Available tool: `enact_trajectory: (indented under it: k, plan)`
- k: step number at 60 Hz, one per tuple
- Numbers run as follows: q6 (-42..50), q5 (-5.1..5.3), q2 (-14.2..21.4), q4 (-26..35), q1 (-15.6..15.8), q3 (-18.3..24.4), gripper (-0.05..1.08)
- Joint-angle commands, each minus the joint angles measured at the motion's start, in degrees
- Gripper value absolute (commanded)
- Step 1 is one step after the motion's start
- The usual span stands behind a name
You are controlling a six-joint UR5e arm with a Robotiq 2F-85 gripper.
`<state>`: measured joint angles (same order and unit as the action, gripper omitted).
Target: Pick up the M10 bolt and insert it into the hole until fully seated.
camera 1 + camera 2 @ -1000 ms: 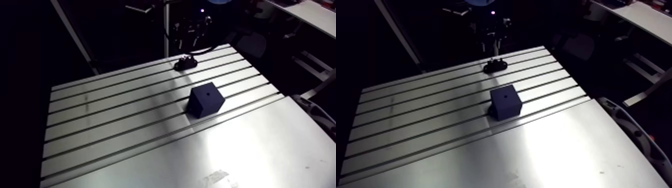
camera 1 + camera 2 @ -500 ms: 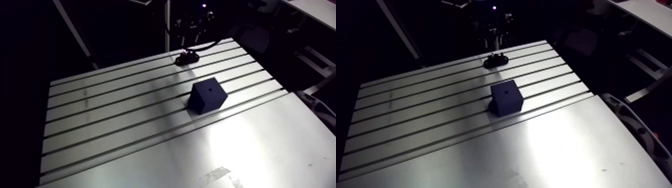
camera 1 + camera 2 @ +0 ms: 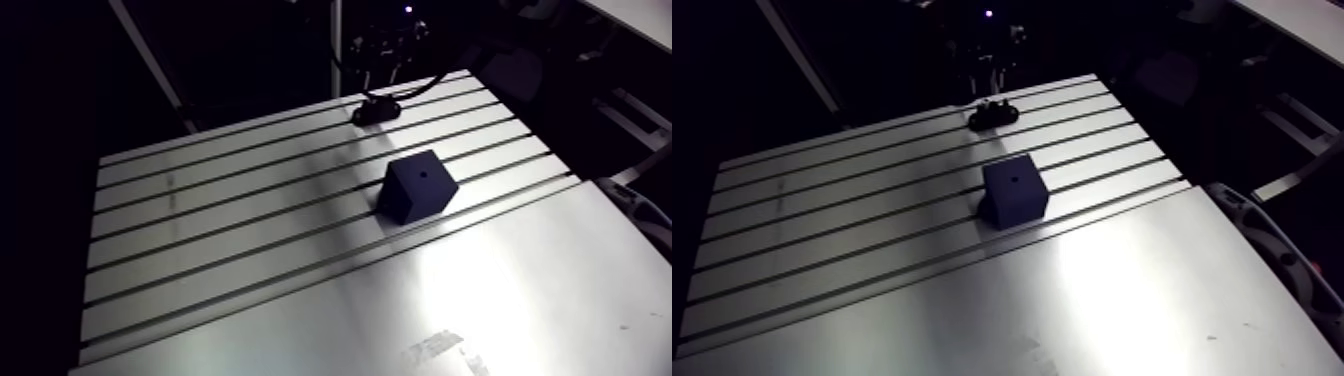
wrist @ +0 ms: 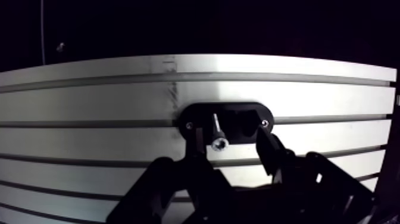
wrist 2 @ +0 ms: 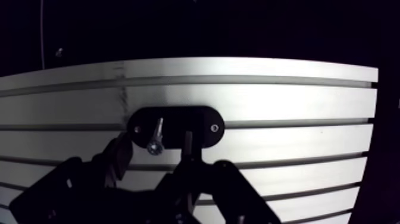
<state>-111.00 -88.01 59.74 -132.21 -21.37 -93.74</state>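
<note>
In the wrist view the M10 bolt stands tilted in a black oval holder on the slotted table. My gripper is open just above the holder. The bolt sits between the fingers, nearer one of them, and I see no contact. In the arm view the holder lies at the table's far edge, under the dark wrist. A dark cube block with a small hole in its top face sits nearer the middle of the table.
Long parallel slots run across the far half of the table; the near half is smooth plate. The table's far edge lies just beyond the holder. A pale curved part shows past the right edge.
The arm view has shifted slightly with the arm. The gripper looks a little closer to the holder than before. Block and holder have not moved on the table.
</note>
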Motion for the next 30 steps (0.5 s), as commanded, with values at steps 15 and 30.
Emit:
enact_trajectory:
  k: [15,30]
  plan:
    - [0.1,0.16,-0.9,0.0,0.0,-0.1,0.46]
    - [0.2,0.16,-1.5,0.0,0.0,-0.2,0.46]
